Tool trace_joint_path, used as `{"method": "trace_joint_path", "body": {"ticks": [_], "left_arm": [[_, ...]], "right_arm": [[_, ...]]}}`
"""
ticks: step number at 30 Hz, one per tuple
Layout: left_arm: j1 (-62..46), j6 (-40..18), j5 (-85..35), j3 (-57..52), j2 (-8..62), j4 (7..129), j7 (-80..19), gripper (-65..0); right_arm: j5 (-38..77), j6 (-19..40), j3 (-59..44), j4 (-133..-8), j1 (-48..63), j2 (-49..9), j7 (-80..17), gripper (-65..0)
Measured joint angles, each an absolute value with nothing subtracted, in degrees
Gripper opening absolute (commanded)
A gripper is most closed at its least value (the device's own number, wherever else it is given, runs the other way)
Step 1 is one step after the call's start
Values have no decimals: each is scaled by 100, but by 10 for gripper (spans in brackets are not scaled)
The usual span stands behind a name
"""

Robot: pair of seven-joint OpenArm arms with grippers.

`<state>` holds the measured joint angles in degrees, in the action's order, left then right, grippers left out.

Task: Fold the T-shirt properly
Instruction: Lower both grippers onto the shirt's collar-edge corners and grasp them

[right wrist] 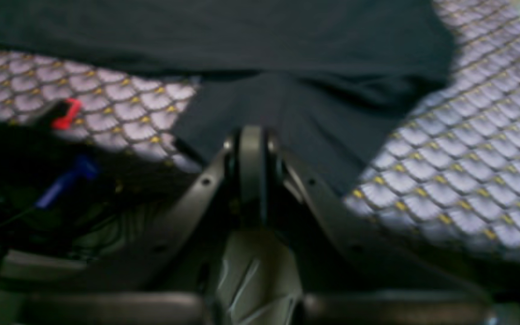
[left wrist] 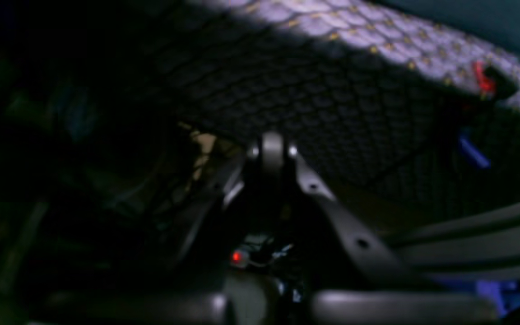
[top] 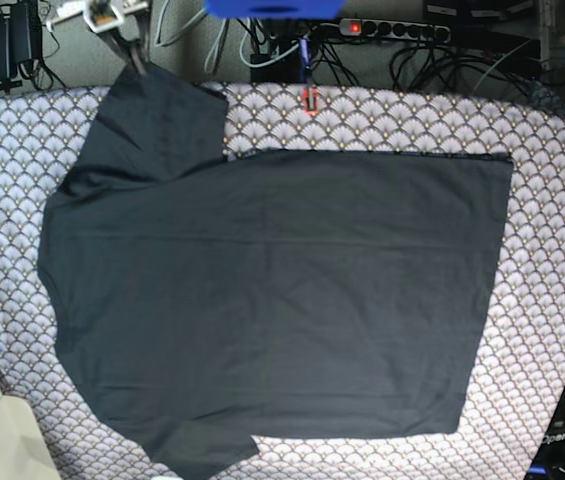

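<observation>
At the bottom of the right wrist view you see the right gripper (right wrist: 252, 149) with its jaws closed together, the tips high above the table and in front of a dark sleeve of the T-shirt (right wrist: 260, 40); whether cloth is pinched between them you cannot tell. To its lower left a blue clip (right wrist: 66, 180) and a red clip (right wrist: 67, 113) sit at the edge of the patterned tablecloth (right wrist: 458, 171). In the left wrist view, dim and blurred, the left gripper (left wrist: 272, 151) also has its jaws closed, with nothing visibly in them, over shadowed tablecloth; the same red and blue clips show at the right of that frame.

In the base view the T-shirt lies spread flat across the middle of the frame, one sleeve reaching to the upper left, the other at the bottom edge. Along the top, beyond the cloth, you have tangled cables (top: 417, 55) and a power strip (top: 392, 30) with a lit red switch. At the lower right corner a dark surface carries pale lettering, only partly legible
</observation>
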<state>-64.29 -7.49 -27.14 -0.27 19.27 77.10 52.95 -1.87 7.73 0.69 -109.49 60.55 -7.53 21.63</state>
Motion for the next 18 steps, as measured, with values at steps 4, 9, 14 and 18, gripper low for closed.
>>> {"method": "trace_joint_path", "body": {"ticks": [4,9,14,18], "left_arm": [[-6554,45,-2744,-45,2515,8635,4676,-650],[-6510,1122,-2812,-38,3404,9452,3538,-641],[-6508,1509,-2770,-27,3894,10256,3072,-480],[-6525,1599,-2770,-248,4066,10558,2856,-471]], "right_arm": [[217,1177,45,-11052,5758,-563,1656,-627],[917,1496,-82,-11059,5415,-578,1041,-522],[1723,1719,-451,-11063,5336,-582,1024,-459],[2408,1804,-740,-11008,5336,-637,1022,-443]]}}
